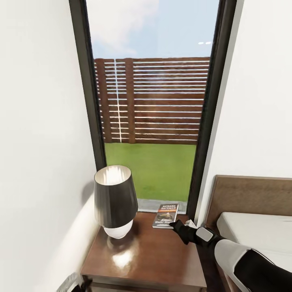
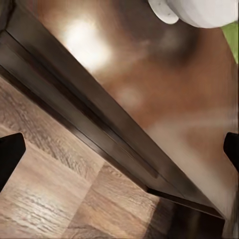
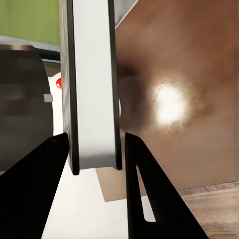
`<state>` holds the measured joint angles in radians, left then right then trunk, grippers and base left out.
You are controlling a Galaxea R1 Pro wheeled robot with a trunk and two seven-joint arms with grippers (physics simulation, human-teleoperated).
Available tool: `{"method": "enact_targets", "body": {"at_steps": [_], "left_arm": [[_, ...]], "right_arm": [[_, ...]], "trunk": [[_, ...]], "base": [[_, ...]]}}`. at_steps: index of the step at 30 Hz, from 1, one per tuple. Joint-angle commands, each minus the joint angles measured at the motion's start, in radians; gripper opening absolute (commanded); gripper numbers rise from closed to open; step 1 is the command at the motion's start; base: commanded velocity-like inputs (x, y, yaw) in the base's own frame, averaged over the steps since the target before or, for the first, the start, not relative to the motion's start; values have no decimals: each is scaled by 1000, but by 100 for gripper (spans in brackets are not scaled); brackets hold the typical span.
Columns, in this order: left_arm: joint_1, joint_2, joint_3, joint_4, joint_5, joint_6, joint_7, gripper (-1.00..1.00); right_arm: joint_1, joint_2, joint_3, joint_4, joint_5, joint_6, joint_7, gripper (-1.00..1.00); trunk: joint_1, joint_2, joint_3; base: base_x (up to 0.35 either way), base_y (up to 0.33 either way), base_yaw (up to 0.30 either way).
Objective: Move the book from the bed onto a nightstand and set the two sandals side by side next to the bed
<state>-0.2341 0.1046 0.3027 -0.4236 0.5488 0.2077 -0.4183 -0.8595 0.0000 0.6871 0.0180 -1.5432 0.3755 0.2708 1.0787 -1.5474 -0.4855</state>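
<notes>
The small dark paperback book (image 1: 166, 215) with white lettering and an orange band is over the low dark-brown glossy wooden nightstand (image 1: 142, 259), at its far right corner, just in front of the tall black-framed window (image 1: 152, 105). The right claw (image 1: 177, 225) — black, on a white forearm reaching in from the bed side — meets the book's near right corner. In the right wrist view the book (image 3: 93, 84) is seen edge-on, its pale page block running between the two black fingers (image 3: 35, 194), which stand on either side of it; whether they are pressing it cannot be told.

On the left part of the nightstand top stands a table lamp with a dark grey tapered shade (image 1: 114, 198) and a rounded white base (image 1: 118, 230), well apart from the book. Its white base (image 2: 199, 11) also shows in the left wrist view, above the nightstand's front edge (image 2: 94, 117) and the brown wood-plank floor (image 2: 55, 194).

The left claw (image 2: 119, 149) hangs with its black fingertips (image 2: 10, 154) wide apart at the two sides of its camera view — holding nothing.

To the right of the nightstand, the dark brown headboard (image 1: 251, 194) and light-grey mattress (image 1: 263, 231) of the bed stand against the white wall. Through the window, green grass (image 1: 150, 170) and a slatted wooden fence (image 1: 154, 101) show.
</notes>
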Motion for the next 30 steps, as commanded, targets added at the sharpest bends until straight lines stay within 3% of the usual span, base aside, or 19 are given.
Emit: {"method": "enact_targets", "body": {"at_steps": [1, 9, 19, 30], "left_arm": [[-1, 0, 5, -6, 8, 10, -11, 100], [-1, -3, 3, -144, 13, 33, -32, 100], [-1, -13, 5, -415, 19, 272, -35, 100], [-1, -16, 6, -482, 19, 330, -40, 100]], "right_arm": [[-1, 0, 8, 2, -8, 4, 6, -100], [-1, 0, 8, 2, -7, 5, 5, -100], [-1, 1, 10, 2, -5, 5, -14, -100], [-1, 1, 13, 2, -5, 5, -30, -100]], "trunk": [[0, -1, -1], [0, -1, -1], [0, -1, -1], [0, -1, -1]], "base": [[0, 0, 0], [0, 0, 0], [0, 0, 0], [0, 0, 0]]}}
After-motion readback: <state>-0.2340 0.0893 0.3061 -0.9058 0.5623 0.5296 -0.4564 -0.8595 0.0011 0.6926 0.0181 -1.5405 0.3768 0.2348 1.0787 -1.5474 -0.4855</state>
